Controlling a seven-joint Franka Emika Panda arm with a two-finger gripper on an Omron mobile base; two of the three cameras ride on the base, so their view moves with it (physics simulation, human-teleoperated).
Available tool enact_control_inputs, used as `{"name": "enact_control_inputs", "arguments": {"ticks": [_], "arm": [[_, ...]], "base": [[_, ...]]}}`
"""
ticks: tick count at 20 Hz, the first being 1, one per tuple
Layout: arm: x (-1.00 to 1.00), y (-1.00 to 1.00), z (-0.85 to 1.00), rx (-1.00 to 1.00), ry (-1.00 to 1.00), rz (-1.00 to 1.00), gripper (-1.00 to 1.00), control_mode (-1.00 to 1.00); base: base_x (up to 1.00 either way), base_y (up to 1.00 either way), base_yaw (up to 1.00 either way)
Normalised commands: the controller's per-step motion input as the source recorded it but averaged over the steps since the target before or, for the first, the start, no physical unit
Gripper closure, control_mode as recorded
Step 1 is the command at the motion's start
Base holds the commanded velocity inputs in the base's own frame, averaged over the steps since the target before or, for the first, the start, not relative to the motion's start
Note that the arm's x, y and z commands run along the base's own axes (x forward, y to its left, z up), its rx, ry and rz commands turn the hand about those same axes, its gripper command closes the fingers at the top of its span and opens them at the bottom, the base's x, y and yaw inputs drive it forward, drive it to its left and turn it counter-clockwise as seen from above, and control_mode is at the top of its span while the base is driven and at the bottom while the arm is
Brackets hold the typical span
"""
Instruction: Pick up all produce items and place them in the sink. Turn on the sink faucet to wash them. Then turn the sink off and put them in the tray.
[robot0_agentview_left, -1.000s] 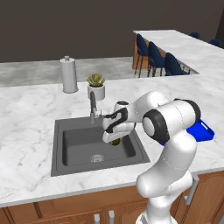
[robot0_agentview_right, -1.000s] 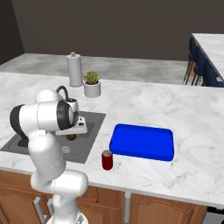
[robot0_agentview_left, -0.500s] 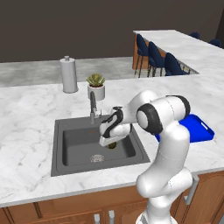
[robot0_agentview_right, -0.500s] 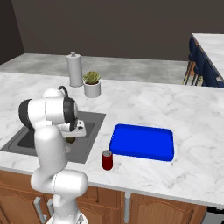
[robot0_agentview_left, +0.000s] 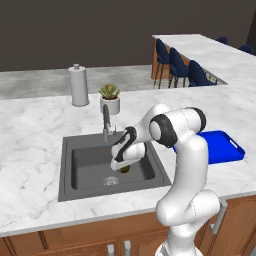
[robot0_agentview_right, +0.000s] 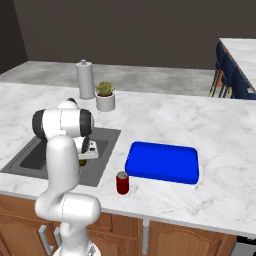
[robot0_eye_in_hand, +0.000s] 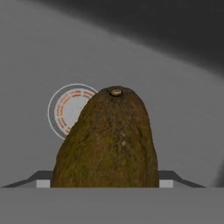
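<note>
The hand (robot0_agentview_left: 124, 168) pinches an unlabelled brown-olive produce item (robot0_eye_in_hand: 107, 142) over the sink (robot0_agentview_left: 75, 180) drain (robot0_eye_in_hand: 72, 109).

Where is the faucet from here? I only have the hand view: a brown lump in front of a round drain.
Observer: The faucet stands at the back rim of the sink, beyond the claw, which is down in the basin with the produce item.
Operator: And the tray?
Observer: The blue tray lies on the counter to the right of the sink, with nothing in it.
Operator: Anything near it?
Observer: A red can stands by its front left corner.
</note>
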Motion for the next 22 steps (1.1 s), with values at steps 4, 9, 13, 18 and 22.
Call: {"name": "enact_control_inputs", "arguments": {"ticks": [4, 9, 13, 18, 22], "arm": [[0.24, 0.11, -0.31, 0.00, 0.01, 0.00, 1.00, -1.00], [0.24, 0.12, -0.31, 0.00, 0.00, 0.00, 1.00, -1.00], [0.18, 0.09, -0.30, -0.01, 0.00, 0.00, 1.00, -1.00], [0.16, 0.07, -0.30, -0.02, 0.00, 0.00, 1.00, -1.00], [0.04, 0.04, -0.24, 0.00, 0.00, 0.00, 1.00, -1.00]], "base": [[0.00, 0.00, 0.00], [0.00, 0.00, 0.00], [0.00, 0.00, 0.00], [0.00, 0.00, 0.00], [0.00, 0.00, 0.00]]}}
